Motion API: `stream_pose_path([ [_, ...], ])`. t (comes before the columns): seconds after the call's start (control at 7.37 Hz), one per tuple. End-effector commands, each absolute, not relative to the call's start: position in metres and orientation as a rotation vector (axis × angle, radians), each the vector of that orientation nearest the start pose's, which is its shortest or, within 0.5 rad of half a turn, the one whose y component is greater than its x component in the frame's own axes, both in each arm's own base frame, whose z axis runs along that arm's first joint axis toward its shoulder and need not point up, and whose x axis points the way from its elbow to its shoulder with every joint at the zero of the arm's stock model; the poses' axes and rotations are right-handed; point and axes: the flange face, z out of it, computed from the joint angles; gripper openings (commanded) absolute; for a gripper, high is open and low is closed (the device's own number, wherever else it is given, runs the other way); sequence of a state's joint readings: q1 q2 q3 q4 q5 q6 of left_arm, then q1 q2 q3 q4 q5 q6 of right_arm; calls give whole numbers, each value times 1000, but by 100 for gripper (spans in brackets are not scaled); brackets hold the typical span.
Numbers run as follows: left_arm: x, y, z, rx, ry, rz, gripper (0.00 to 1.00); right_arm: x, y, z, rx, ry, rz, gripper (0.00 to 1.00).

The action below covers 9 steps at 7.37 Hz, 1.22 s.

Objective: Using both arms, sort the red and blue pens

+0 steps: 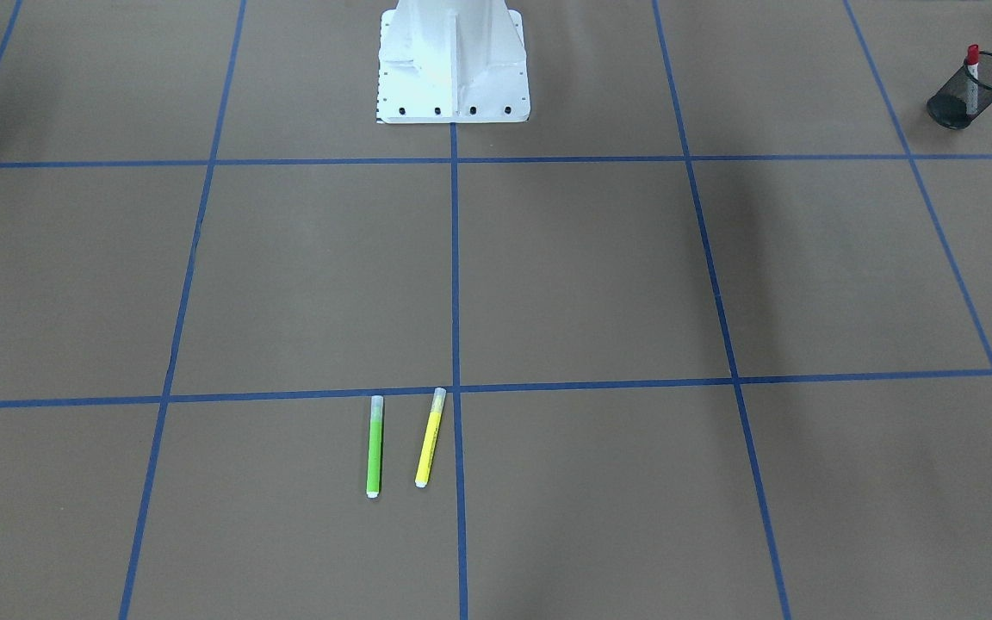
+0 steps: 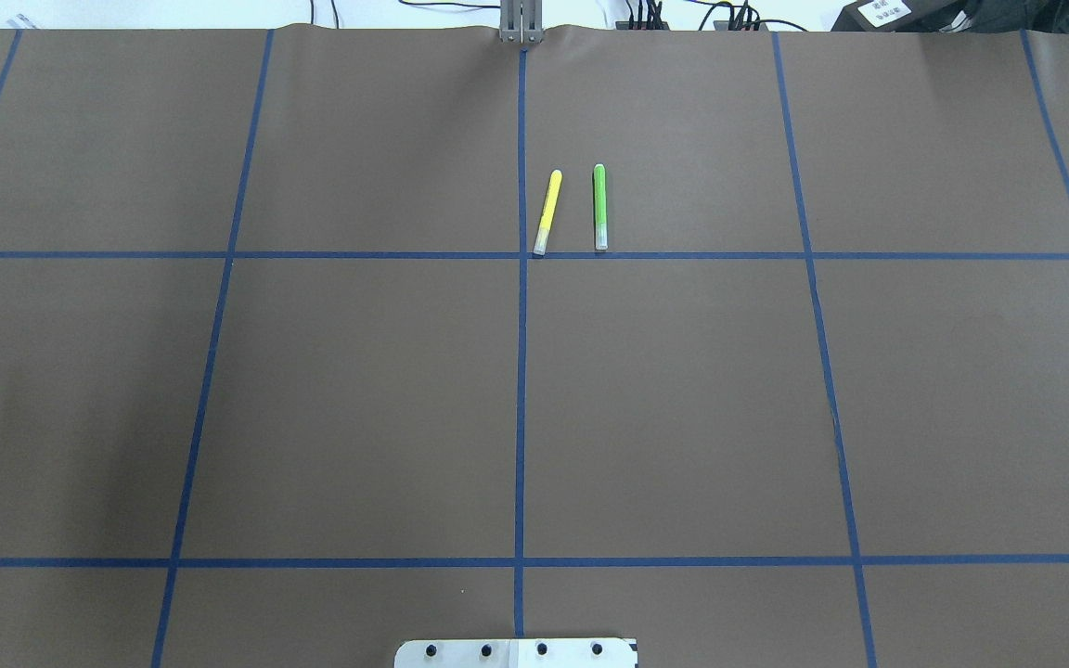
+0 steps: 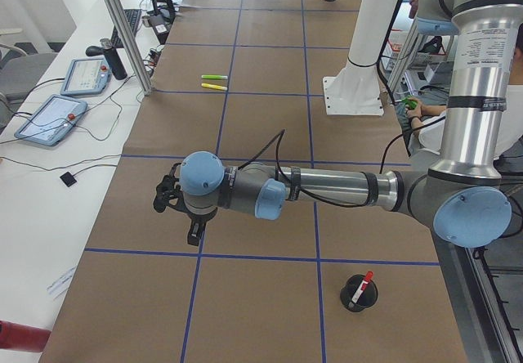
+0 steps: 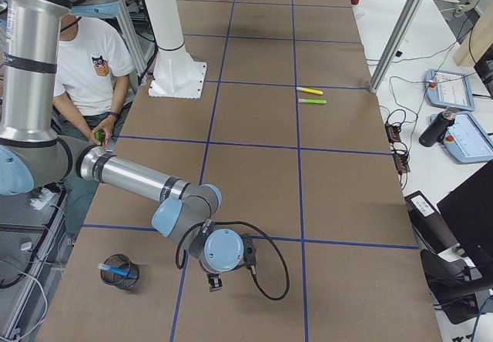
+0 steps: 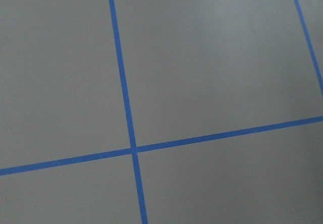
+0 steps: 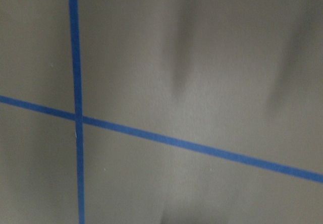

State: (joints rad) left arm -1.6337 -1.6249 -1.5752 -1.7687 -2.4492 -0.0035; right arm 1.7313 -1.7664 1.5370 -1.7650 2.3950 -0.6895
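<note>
Red marker [image 1: 972, 71] stands cap-up in a black mesh cup [image 1: 949, 103] at approx. 2 o'clock in the front view. Blue highlighter [image 4: 112, 266] lies slanted in a second mesh cup [image 4: 127, 277], at 7 o'clock in the right-side view. Left gripper [image 3: 194, 234] and right gripper [image 4: 214, 283] hang over brown paper, each near its cup; open or closed, can't tell, but both holding nothing. Green highlighter [image 1: 374, 448] and yellow highlighter [image 1: 430, 439] lie side by side at 6 o'clock from the white pedestal [image 1: 453, 77].
</note>
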Motion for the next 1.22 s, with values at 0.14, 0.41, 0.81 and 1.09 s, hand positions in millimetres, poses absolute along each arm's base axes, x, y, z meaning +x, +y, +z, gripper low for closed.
stream_pose_path([
  [0.14,-82,-529,604,207,821,35,100,112,-424,717,118,-817,-161,100],
  [0.41,-69,-530,607,153,830,-20,100,91,-455,695,109,-799,-156,100],
  [0.81,-61,-527,611,106,836,-84,100,61,-493,663,107,-793,-150,100],
  [1.09,-59,-527,611,112,833,-72,100,45,-507,643,109,-738,-128,100],
])
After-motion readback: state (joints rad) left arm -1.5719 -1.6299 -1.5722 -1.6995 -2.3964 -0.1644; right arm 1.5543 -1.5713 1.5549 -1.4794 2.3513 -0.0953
